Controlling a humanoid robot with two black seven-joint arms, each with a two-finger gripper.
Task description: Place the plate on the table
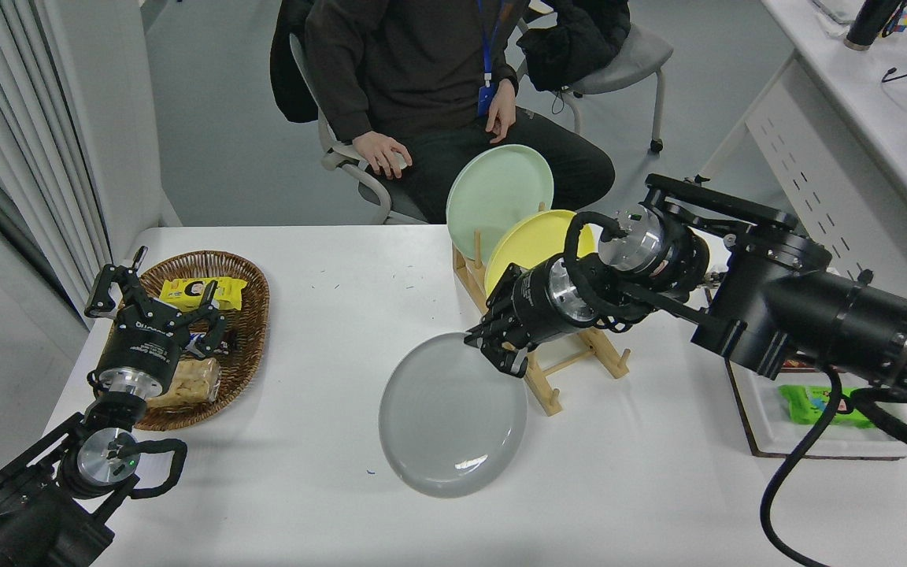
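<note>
plate [449, 417] rim gripped by right tool [493, 353]; contact with table [327, 331] unclear.

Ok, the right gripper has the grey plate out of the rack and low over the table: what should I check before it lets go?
1. Grip: right gripper shut on the far rim of the round pale grey plate: ok.
2. Plate clear of the wooden rack, where the yellow plate and mint-green plate stand: ok.
3. Plate resting fully flat on the large white table: not yet.
4. Bare table around the plate: ok.
5. Left gripper parked at the wicker basket, away from the plate: ok.
</note>
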